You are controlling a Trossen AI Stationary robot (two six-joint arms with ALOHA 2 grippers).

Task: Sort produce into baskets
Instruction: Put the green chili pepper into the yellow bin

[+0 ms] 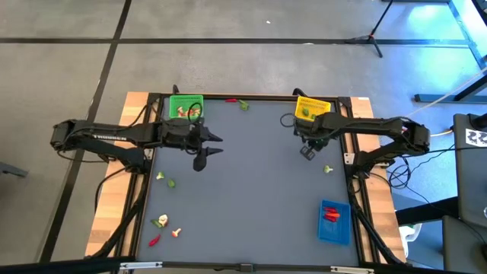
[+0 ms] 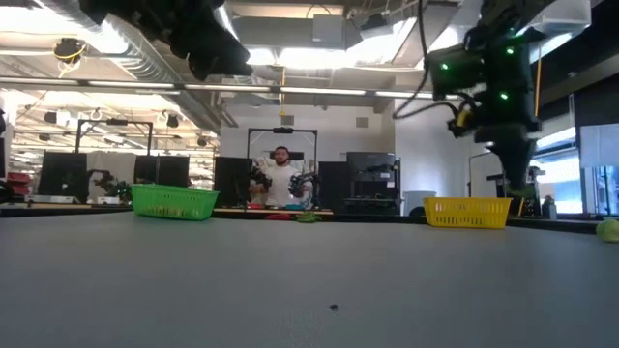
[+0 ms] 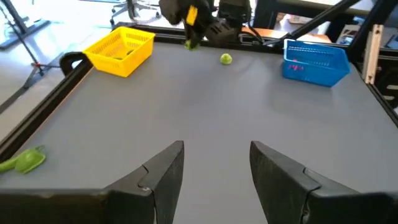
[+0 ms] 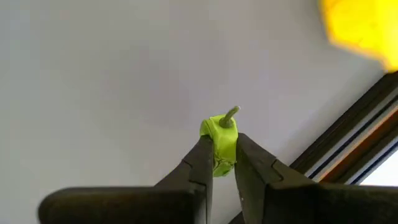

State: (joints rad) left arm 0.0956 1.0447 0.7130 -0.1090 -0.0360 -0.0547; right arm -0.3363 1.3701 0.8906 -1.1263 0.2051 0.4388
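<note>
My right gripper (image 1: 307, 151) hovers just near of the yellow basket (image 1: 312, 109), shut on a small green produce piece (image 4: 219, 144) with a short stem. It also shows in the left wrist view (image 3: 190, 32). My left gripper (image 1: 219, 144) (image 3: 217, 155) is open and empty above the table, near the green basket (image 1: 186, 106), which holds some pieces. The blue basket (image 1: 333, 221) at the near right holds red pieces. Loose produce lies at the far edge (image 1: 237, 102), the right (image 1: 328, 169), the left (image 1: 164, 180) and the near left (image 1: 161, 225). My right gripper pinches the green piece by its two sides (image 4: 216, 155) between its two fingers. The stem end (image 4: 231, 113) sticks out past the fingertips. The fingers point down from above. The piece is lifted clear of the table.
A raised dark rim (image 1: 251, 97) frames the grey table. The middle of the table is bare. A person (image 2: 280, 179) stands in the room beyond the far edge. A green piece (image 3: 226, 59) lies between the yellow and blue baskets.
</note>
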